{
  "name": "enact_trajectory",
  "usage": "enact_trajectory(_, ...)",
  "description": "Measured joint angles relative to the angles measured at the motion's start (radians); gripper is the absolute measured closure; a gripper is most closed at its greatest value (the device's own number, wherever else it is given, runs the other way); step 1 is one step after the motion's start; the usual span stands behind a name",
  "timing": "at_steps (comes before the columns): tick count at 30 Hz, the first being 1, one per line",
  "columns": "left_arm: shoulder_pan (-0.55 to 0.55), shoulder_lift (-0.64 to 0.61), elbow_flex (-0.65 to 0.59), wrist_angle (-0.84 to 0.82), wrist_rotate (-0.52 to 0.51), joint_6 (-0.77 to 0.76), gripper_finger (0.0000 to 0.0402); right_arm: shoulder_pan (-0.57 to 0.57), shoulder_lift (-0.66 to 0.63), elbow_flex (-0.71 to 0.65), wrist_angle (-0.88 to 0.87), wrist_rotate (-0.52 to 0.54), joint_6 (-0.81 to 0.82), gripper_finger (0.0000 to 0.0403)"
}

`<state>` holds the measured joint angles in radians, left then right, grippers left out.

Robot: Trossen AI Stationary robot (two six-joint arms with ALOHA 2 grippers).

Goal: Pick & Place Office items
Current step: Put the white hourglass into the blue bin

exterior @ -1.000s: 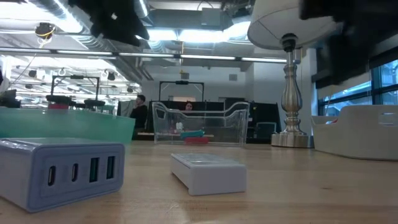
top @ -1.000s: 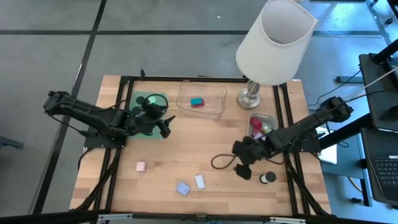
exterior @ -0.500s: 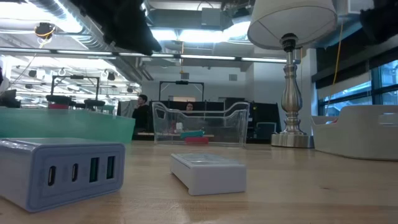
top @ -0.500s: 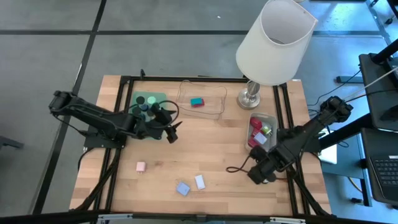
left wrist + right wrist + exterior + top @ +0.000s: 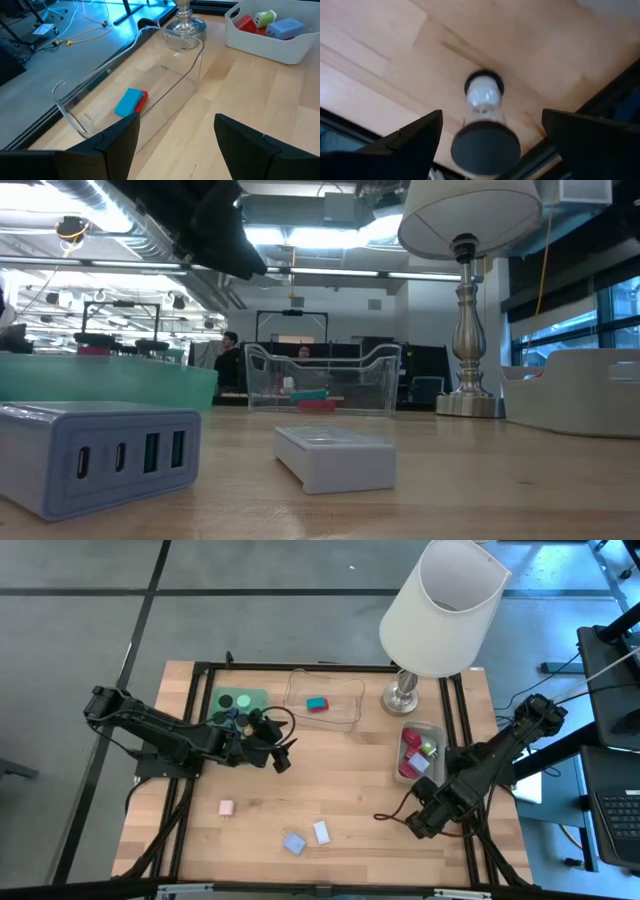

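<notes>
Right hand (image 5: 485,145) spread wide above a black-capped spool (image 5: 484,120), seemingly unlabelled; left hand (image 5: 175,135) likewise apart.

wood table (image 5: 340,780) | lamp (image 5: 403,695) | clear tray (image 5: 322,712) | pink block (image 5: 227,808) | two light-blue blocks (image 5: 294,842)
</notes>
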<state>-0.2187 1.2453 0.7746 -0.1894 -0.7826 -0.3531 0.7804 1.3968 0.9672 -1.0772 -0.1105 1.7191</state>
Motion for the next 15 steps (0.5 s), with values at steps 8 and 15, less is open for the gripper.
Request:
enact_trajectory(8, 0.0, 0.0, 0.0, 0.0, 0.0, 0.001, 0.0148, 0.041, 0.0, 0.0, 0.037, -0.062, 0.056, 0.0059)
enact_trajectory(15, 0.0, 0.0, 0.0, 0.0, 0.0, 0.016, 0.0148, 0.069, 0.0, 0.0, 0.06, -0.051, 0.1, 0.0059)
